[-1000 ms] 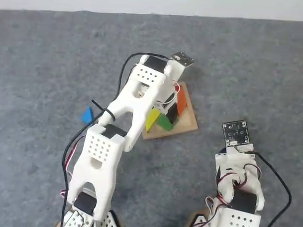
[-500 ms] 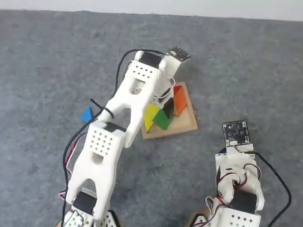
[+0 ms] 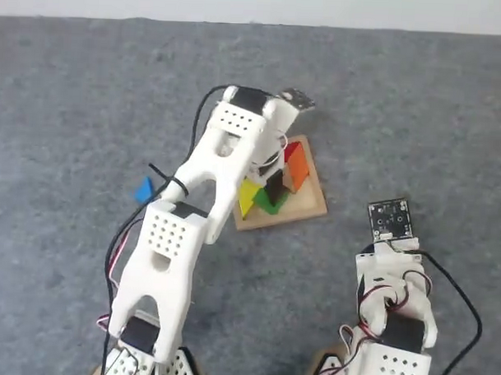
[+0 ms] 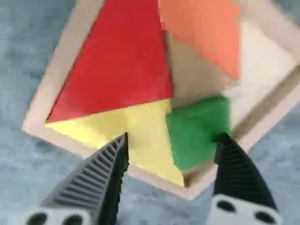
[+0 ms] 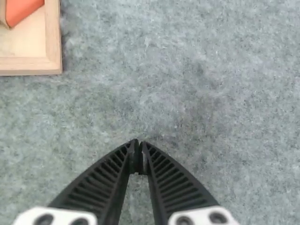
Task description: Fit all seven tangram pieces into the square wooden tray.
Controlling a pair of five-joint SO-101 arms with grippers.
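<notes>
two arms stood over the grey carpet (image 3: 402, 102), with one square wooden tray (image 3: 309, 211) and six tangram pieces in sight: one each of red, yellow, green, orange, brown and blue. the tray lay just right of centre in the high view. it held five pieces: the red triangle (image 4: 117, 61), the yellow piece (image 4: 140, 131) along its edge, the green piece (image 4: 197, 126) touching the yellow one, the orange piece (image 4: 206, 33), and the brown piece. part of the tray floor was bare. the blue piece (image 3: 144, 189) lay on the carpet at mid-left, well apart from the tray.

the left gripper (image 4: 173, 138) hung over the tray, spread wide and holding nothing. the right gripper (image 5: 139, 143), at the lower right, was pressed closed on nothing above the carpet.

since a second before, the left arm's (image 3: 210, 170) wrist had shifted slightly left. the right arm (image 3: 390, 308) and the blue piece had kept their places.
</notes>
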